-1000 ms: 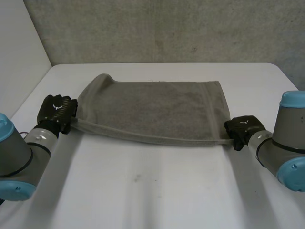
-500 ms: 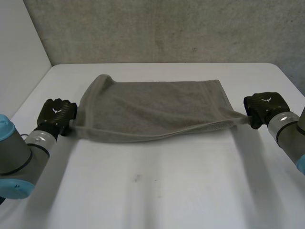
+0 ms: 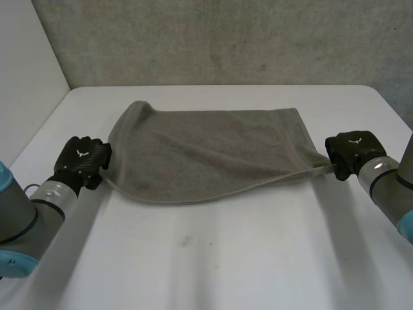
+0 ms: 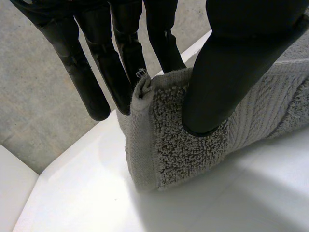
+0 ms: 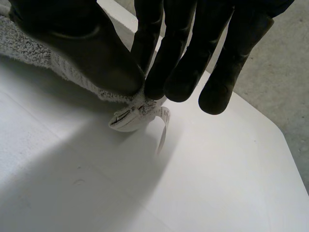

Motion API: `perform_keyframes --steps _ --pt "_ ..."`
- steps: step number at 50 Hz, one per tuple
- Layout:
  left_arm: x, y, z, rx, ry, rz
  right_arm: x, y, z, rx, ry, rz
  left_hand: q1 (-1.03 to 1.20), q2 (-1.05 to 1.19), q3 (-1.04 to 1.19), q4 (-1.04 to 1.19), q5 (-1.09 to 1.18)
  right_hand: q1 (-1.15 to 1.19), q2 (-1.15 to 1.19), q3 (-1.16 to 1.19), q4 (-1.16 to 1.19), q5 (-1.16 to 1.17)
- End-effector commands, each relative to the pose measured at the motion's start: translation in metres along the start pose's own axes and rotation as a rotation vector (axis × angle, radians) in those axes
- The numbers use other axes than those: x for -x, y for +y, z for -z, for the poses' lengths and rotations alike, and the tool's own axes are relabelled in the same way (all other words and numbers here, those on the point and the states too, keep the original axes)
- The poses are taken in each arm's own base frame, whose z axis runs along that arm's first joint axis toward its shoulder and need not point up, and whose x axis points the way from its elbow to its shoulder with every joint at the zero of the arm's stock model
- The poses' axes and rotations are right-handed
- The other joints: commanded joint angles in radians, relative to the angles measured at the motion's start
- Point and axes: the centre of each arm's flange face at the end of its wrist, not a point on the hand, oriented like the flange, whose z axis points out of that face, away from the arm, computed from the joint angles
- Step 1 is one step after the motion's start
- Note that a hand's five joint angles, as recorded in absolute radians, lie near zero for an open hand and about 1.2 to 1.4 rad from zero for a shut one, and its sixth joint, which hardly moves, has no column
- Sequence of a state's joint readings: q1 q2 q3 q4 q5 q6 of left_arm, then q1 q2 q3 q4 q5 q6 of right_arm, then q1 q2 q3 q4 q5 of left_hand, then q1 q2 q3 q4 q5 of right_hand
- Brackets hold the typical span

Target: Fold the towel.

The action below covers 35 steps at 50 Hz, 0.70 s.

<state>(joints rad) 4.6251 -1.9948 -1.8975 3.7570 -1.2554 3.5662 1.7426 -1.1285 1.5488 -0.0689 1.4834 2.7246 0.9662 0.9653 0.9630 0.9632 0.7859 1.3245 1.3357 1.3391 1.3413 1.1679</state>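
the grey towel [image 3: 206,155] lies spread on the far half of the white counter [image 3: 226,258], and its near edge runs in a shallow curve from hand to hand. the left hand [image 3: 80,160] is at the towel's near-left corner. in the left wrist view, its thumb [image 4: 227,72] presses the doubled corner against straight fingers [image 4: 123,63], so it is clamped on the cloth. the right hand [image 3: 352,150] is at the near-right corner. in the right wrist view, thumb and fingertips are pinched together on that corner, and a small white label [image 5: 129,119] hangs below the pinch. a grey concrete wall [image 3: 226,39] stands behind the counter.
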Motion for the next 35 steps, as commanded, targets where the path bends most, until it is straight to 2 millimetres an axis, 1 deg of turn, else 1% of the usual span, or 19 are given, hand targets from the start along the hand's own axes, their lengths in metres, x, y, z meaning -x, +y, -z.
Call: perform_keyframes --steps 1,8,10,11,13,14,15,16,18,19,21,22,23,27,30,31,32,34,35 --pt "-0.001 0.002 0.000 0.009 0.003 0.003 0.000 0.000 0.000 0.000 0.000 0.003 0.430 0.431 0.433 0.433 0.436 0.072 0.061 0.057 0.055 0.054" --pt "0.000 -0.003 0.008 0.040 0.014 0.011 -0.006 -0.009 0.007 -0.005 0.012 0.064 0.430 0.431 0.433 0.433 0.436 0.072 0.061 0.057 0.055 0.054" --pt "0.009 -0.017 0.020 0.048 -0.002 -0.003 -0.014 -0.025 0.023 -0.021 0.027 0.134 0.430 0.431 0.433 0.433 0.436 0.072 0.061 0.057 0.055 0.054" --pt "0.009 -0.017 0.020 0.048 -0.002 -0.003 -0.014 -0.025 0.023 -0.021 0.027 0.135 0.430 0.431 0.433 0.433 0.436 0.072 0.061 0.057 0.055 0.054" --pt "0.025 -0.033 0.039 0.058 -0.049 -0.012 -0.023 -0.046 0.046 -0.045 0.048 0.209 0.430 0.431 0.433 0.433 0.436 0.072 0.061 0.057 0.055 0.054" --pt "0.025 -0.033 0.039 0.058 -0.049 -0.013 -0.023 -0.046 0.046 -0.045 0.048 0.210 0.430 0.431 0.433 0.433 0.436 0.072 0.061 0.057 0.055 0.054" --pt "0.033 -0.047 0.051 0.040 -0.077 -0.021 -0.030 -0.059 0.061 -0.068 0.075 0.241 0.430 0.431 0.433 0.433 0.436 0.072 0.061 0.057 0.055 0.054" --pt "0.033 -0.047 0.051 0.040 -0.078 -0.021 -0.030 -0.059 0.061 -0.068 0.075 0.241 0.430 0.431 0.433 0.433 0.436 0.072 0.061 0.057 0.055 0.054" --pt "0.045 -0.083 0.077 -0.044 -0.139 -0.050 -0.047 -0.086 0.100 -0.116 0.140 0.289 0.430 0.431 0.433 0.433 0.436 0.072 0.061 0.057 0.055 0.054" --pt "0.045 -0.084 0.077 -0.044 -0.140 -0.050 -0.047 -0.086 0.100 -0.116 0.140 0.289 0.430 0.431 0.433 0.433 0.436 0.072 0.061 0.057 0.055 0.054" --pt "0.049 -0.110 0.097 -0.125 -0.164 -0.075 -0.055 -0.103 0.133 -0.146 0.169 0.325 0.430 0.431 0.433 0.433 0.436 0.072 0.061 0.057 0.055 0.054" --pt "0.049 -0.110 0.097 -0.126 -0.164 -0.075 -0.055 -0.103 0.134 -0.146 0.169 0.325 0.430 0.431 0.433 0.433 0.436 0.072 0.061 0.057 0.055 0.054" --pt "0.051 -0.118 0.104 -0.151 -0.167 -0.083 -0.055 -0.104 0.140 -0.141 0.152 0.335 0.430 0.431 0.433 0.433 0.436 0.072 0.061 0.057 0.055 0.054" --pt "0.045 -0.120 0.110 -0.151 -0.118 -0.076 -0.051 -0.103 0.145 -0.131 0.094 0.347 0.430 0.431 0.433 0.433 0.436 0.072 0.061 0.057 0.055 0.054" --pt "0.038 -0.112 0.111 -0.115 -0.069 -0.054 -0.047 -0.097 0.142 -0.119 0.040 0.345 0.430 0.431 0.433 0.433 0.436 0.072 0.061 0.057 0.055 0.054" --pt "0.035 -0.105 0.107 -0.087 -0.051 -0.038 -0.047 -0.093 0.139 -0.103 0.032 0.341 0.430 0.431 0.433 0.433 0.436 0.072 0.061 0.057 0.055 0.054" --pt "0.035 -0.105 0.107 -0.087 -0.050 -0.038 -0.047 -0.092 0.139 -0.103 0.032 0.341 0.430 0.431 0.433 0.433 0.436 0.072 0.061 0.057 0.055 0.054" --pt "0.029 -0.080 0.094 0.007 0.001 0.010 -0.045 -0.075 0.118 -0.037 -0.018 0.337 0.430 0.431 0.433 0.433 0.436 0.072 0.061 0.057 0.055 0.054" --pt "0.029 -0.080 0.094 0.008 0.001 0.010 -0.045 -0.075 0.118 -0.036 -0.018 0.337 0.430 0.431 0.433 0.433 0.436 0.072 0.061 0.057 0.055 0.054"
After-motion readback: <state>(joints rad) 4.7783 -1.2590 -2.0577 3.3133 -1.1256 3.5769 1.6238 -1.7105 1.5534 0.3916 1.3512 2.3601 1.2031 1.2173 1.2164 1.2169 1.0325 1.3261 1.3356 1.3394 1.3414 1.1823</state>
